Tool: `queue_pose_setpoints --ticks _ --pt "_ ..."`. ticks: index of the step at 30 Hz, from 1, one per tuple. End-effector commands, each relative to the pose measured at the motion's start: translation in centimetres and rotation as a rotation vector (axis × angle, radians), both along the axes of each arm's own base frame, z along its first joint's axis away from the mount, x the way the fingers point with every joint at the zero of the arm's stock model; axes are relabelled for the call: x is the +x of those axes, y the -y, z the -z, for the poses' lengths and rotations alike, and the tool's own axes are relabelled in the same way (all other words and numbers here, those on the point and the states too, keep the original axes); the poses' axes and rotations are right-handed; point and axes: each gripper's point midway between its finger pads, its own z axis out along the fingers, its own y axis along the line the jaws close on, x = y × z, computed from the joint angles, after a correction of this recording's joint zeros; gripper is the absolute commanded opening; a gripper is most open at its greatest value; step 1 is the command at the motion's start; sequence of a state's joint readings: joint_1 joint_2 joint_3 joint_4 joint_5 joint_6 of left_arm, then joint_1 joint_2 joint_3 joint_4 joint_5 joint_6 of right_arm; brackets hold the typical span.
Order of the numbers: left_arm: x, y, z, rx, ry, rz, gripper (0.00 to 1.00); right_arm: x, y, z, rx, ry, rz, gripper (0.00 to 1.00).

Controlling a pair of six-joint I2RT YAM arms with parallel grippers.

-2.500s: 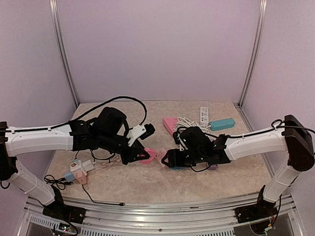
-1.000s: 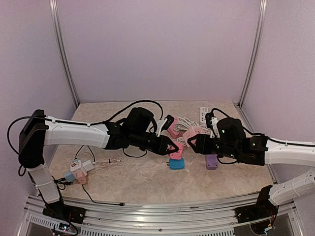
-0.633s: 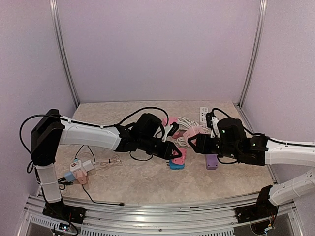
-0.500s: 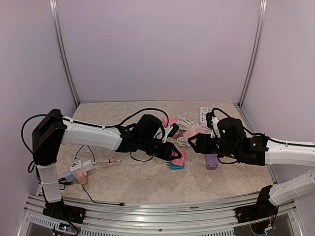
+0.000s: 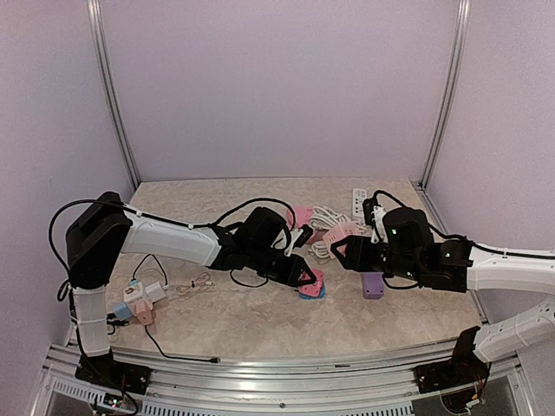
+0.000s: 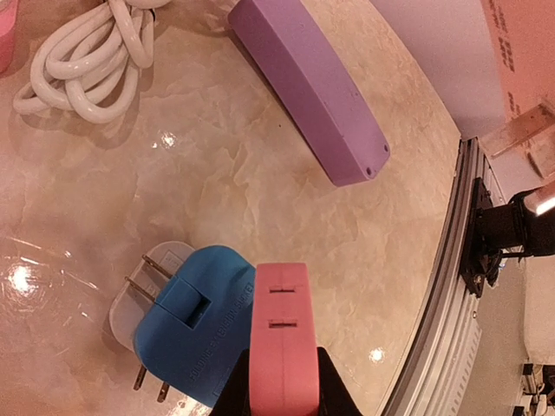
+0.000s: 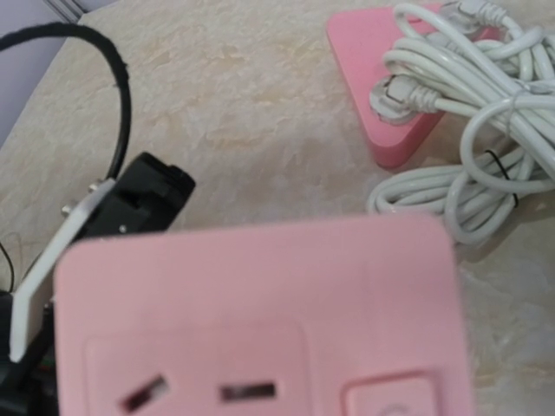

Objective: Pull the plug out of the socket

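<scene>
- Left gripper [image 5: 303,275] is clamped tight on the pink plug [image 6: 282,342]. Over the last seconds it has carried the plug down and away, to just above the table at 8 o'clock of the right gripper in the top view.
- Right gripper [image 5: 345,249] holds the pink socket [image 7: 260,312] raised, its jaws part-spread around the body, and it has kept its place over the last second.
- Plug and socket now sit well apart, so I judge the pull itself done (only setting things down seems left).
- Table [image 6: 260,191]: glossy beige marble-look top with lamp glints.
- Purple block [image 6: 308,87]: a long matte plastic bar with rounded edges, at 1 o'clock of the plug.
- White cable coil [image 6: 82,56]: smooth round cord in loose loops, at 11 o'clock.
- Pink socket: a broad, flat plastic face with slanted slots and a square button.
- Blue adapter [image 6: 195,334]: a rounded matte shell with bare metal prongs, just beside the plug at 9 o'clock; whether they touch I cannot tell.
- Pink plug: a narrow slab with two small slits.
</scene>
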State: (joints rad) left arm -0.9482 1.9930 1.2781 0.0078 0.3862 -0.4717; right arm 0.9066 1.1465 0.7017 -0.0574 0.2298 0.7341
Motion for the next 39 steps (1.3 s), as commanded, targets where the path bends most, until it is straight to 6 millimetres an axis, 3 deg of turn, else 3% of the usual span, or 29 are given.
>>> queue_pose_setpoints --ticks 1,9,20,33,39 --pt "0.8 0.7 -0.6 -0.030 -0.002 0.000 0.08 0.4 -0.2 -0.5 0.021 0.018 0.011 0.00" --pt "1.3 0.9 -0.2 -0.022 -0.003 0.013 0.15 0.3 -0.2 -0.3 0.017 0.013 0.008 0.00" --pt "1.3 0.3 0.6 0.037 0.006 0.010 0.34 0.3 0.0 -0.4 0.015 0.015 0.014 0.00" --pt "2.8 -1.4 1.1 0.141 0.086 -0.063 0.44 0.2 -0.1 -0.6 0.015 0.019 0.004 0.00" --pt "3.0 -2.5 -1.4 0.095 0.144 -0.108 0.60 -0.2 -0.3 -0.3 -0.031 0.039 -0.042 0.00"
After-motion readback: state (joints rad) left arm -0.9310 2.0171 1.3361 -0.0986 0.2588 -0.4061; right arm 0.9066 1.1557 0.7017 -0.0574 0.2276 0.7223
